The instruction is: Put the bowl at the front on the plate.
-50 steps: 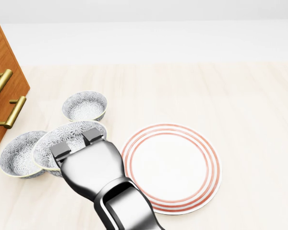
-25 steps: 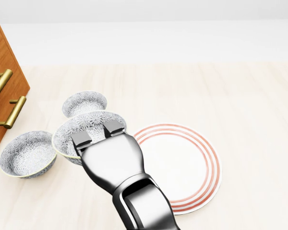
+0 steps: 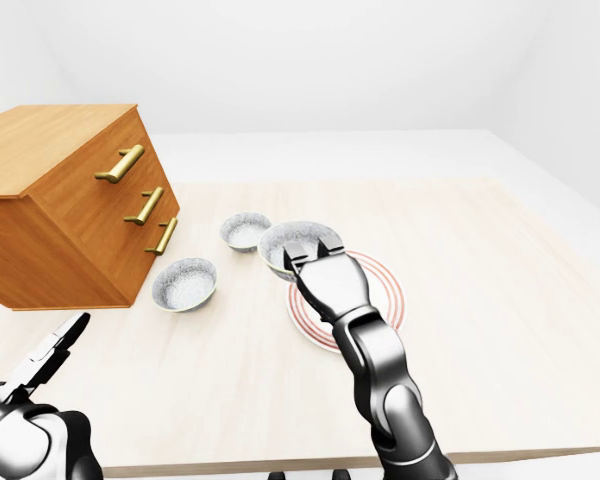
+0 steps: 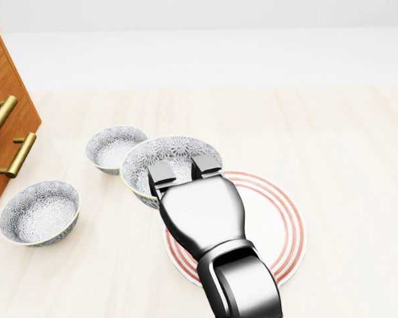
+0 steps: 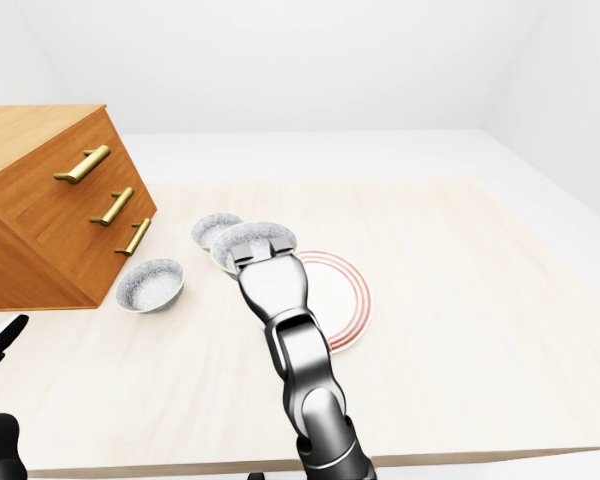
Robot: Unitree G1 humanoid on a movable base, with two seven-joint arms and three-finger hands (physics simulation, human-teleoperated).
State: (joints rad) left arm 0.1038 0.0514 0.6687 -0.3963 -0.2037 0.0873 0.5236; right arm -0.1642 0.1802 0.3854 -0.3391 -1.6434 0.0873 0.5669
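— Where's the grey patterned ceramic bowl (image 4: 170,161) now?
— Moved right since a second ago, hanging over the red-ringed white plate's (image 4: 278,218) left rim, pinched by the right hand's (image 4: 183,171) fingers (image 4: 160,173).
— Nearly there, then.
— Left hand (image 3: 50,352) idle, fingers straight.

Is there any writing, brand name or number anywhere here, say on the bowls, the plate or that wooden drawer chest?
None: no words, numbers or signs anywhere.
The bowls carry only a grey floral pattern.
The plate has only red rings.
The drawer chest shows bare wood and brass handles.

Glossy metal arm (image 4: 212,225) — matt wooden table (image 4: 345,152)
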